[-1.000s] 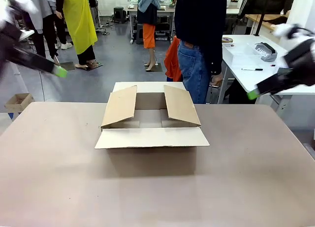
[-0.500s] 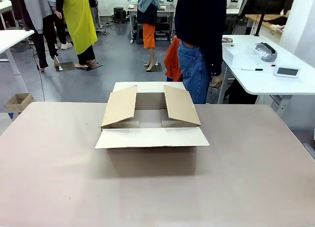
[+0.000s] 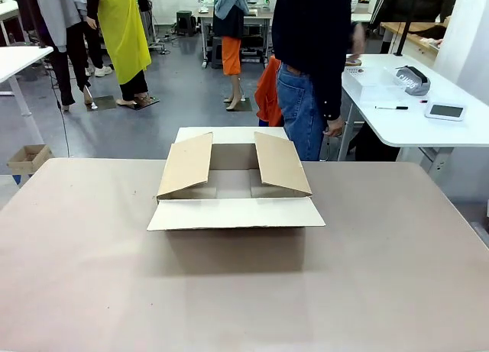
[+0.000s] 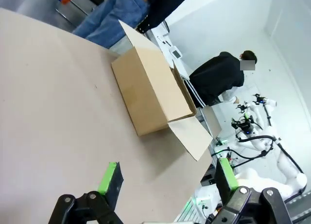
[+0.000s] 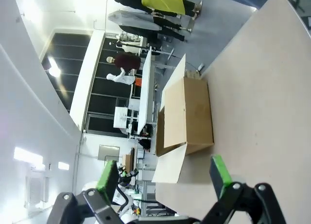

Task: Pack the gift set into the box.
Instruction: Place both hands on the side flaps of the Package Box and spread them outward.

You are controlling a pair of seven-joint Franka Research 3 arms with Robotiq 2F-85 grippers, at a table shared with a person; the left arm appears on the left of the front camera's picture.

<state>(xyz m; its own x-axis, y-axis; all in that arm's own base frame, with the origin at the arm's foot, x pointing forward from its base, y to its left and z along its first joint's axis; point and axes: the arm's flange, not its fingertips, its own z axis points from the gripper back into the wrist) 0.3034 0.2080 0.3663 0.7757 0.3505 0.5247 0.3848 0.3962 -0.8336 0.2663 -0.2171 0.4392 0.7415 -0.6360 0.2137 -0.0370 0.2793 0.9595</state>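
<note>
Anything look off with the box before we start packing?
Yes: the box has its left flap and right flap leaning inward over the opening and partly covering it, which could block a flat package going in. The near flap lies folded out flat. No damage or spills stand out.

Front: across table (image 3: 397, 276) toward person (image 3: 313, 54); tilted wrists share box (image 3: 237, 249).

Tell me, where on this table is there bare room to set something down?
Bare table lies left of the box, right of it, and widest between it and the near edge. Tightest is behind the box, where its back flap nears the far edge by the person.
</note>
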